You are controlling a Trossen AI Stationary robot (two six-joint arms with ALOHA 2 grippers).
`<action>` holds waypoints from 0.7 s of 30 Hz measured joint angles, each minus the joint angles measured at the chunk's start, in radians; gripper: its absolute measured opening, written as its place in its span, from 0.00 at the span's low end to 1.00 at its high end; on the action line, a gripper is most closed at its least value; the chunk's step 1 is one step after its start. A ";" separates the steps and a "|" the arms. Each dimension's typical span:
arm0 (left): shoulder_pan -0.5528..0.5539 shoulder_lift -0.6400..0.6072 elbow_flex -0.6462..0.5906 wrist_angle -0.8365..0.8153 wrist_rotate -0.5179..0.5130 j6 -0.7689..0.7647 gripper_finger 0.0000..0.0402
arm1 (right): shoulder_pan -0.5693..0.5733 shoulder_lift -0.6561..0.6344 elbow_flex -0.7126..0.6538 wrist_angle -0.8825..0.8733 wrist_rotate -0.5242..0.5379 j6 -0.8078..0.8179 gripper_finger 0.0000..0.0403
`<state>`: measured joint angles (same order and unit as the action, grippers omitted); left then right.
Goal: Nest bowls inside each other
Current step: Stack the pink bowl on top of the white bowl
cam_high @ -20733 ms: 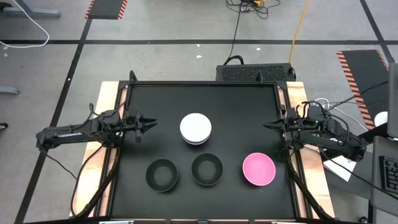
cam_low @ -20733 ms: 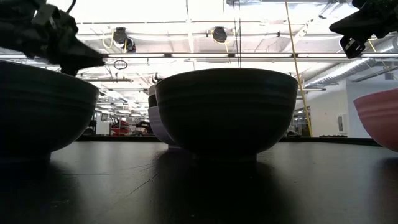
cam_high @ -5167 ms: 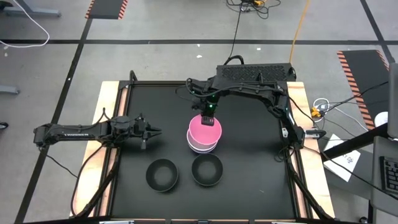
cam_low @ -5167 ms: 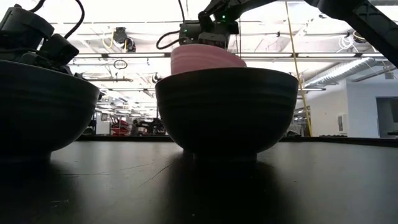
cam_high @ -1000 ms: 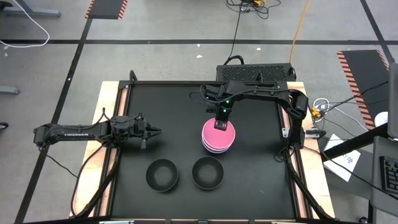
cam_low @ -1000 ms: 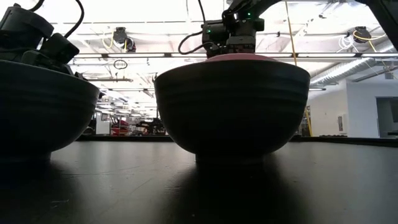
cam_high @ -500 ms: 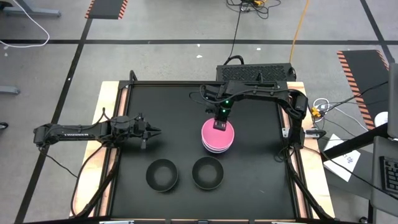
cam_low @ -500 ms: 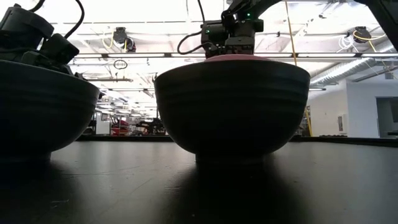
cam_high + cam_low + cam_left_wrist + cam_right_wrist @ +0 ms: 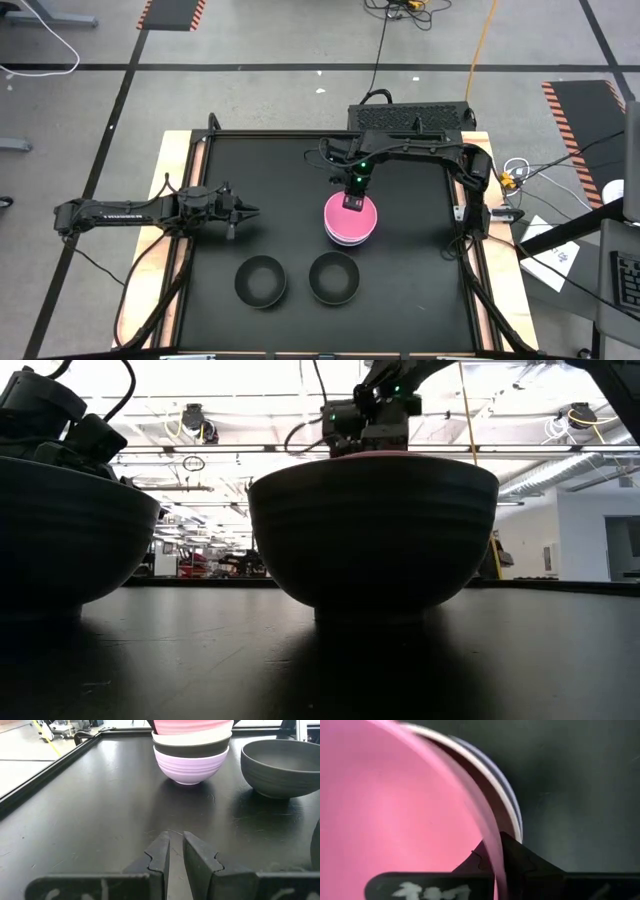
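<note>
A stack of nested bowls (image 9: pixel 350 222) stands at the middle of the black table: lavender (image 9: pixel 190 766) at the bottom, then black, then white (image 9: pixel 192 739), with the pink bowl (image 9: pixel 349 219) on top. My right gripper (image 9: pixel 353 203) reaches down from the far side and is shut on the pink bowl's far rim. Two more black bowls (image 9: pixel 260 280) (image 9: pixel 333 275) stand apart near the front edge. My left gripper (image 9: pixel 252 211) waits at the table's left, slightly open and holding nothing, pointing toward the stack. My right gripper pinches the pink bowl's far rim (image 9: pixel 492 851), one finger inside the bowl and one finger (image 9: pixel 517 857) outside. It comes steeply from above, slanting in from the far side. The pink bowl sits in the white bowl at the top of the stack.
A raised black frame (image 9: pixel 330 133) runs round the table. A black box (image 9: pixel 410 115) stands just beyond the far edge. Bare table lies to the right of the stack (image 9: pixel 425 260) and between the stack and my left gripper (image 9: pixel 290 215).
</note>
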<state>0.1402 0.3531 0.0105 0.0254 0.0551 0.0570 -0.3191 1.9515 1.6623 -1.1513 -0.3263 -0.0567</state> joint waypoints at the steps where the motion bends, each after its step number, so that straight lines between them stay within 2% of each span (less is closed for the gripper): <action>1: 0.000 0.000 0.000 0.000 0.000 -0.001 0.14 | 0.000 0.009 0.000 -0.006 -0.004 0.001 0.01; 21: 0.000 0.000 0.000 -0.006 0.015 0.009 0.14 | 0.022 0.018 -0.001 0.035 0.017 0.026 0.01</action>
<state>0.1402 0.3532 0.0105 0.0196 0.0703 0.0661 -0.2968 1.9690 1.6615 -1.1168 -0.3089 -0.0312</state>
